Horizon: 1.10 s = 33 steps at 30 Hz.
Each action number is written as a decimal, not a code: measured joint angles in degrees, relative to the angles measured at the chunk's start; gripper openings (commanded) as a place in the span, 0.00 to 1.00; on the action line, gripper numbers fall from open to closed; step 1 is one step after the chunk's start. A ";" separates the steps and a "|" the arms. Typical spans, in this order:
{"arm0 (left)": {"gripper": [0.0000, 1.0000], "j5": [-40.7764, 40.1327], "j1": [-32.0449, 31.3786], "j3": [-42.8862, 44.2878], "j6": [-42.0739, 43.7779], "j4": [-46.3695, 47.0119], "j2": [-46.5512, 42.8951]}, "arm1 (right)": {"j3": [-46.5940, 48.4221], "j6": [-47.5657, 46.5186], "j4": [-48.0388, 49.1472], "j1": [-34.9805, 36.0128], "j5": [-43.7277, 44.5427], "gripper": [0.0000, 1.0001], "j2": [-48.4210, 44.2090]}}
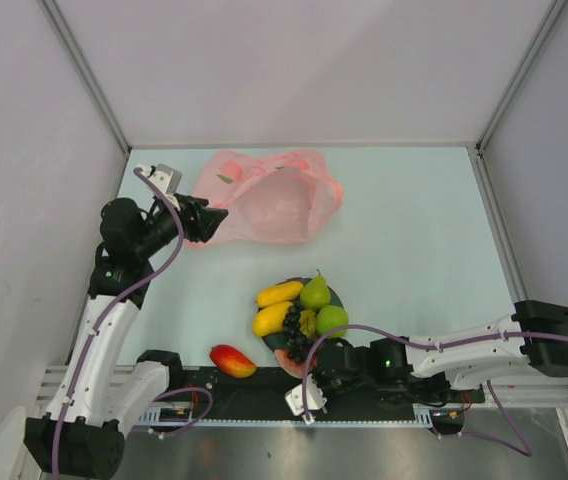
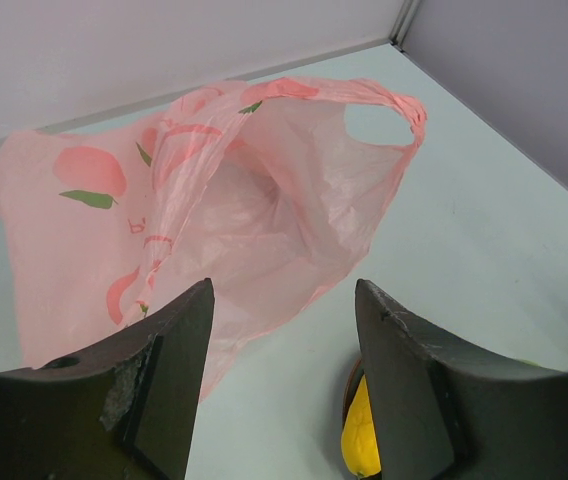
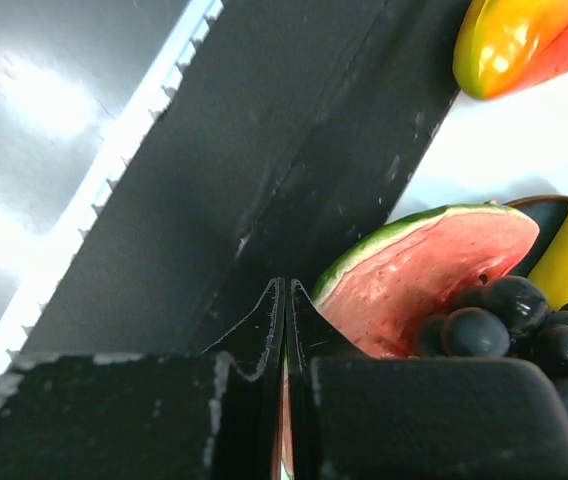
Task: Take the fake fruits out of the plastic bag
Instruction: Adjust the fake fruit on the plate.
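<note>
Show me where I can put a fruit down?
Widest bare table: right of the plastic bag and plate. A narrower strip runs between bag and plate. Crowded: the plate, piled with fake fruits, beside the right gripper.

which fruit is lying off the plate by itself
The red-yellow mango, alone on the table left of the dark plate; the other fruits are heaped together there.

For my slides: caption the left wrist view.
Open left gripper faces the gaping pink plastic bag; a yellow fruit shows below.
</note>
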 measured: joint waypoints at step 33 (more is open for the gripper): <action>0.63 2.21 0.26 -1.68 -3.34 2.05 0.66 | 4.79 -9.49 -6.95 -7.13 1.73 0.02 -1.49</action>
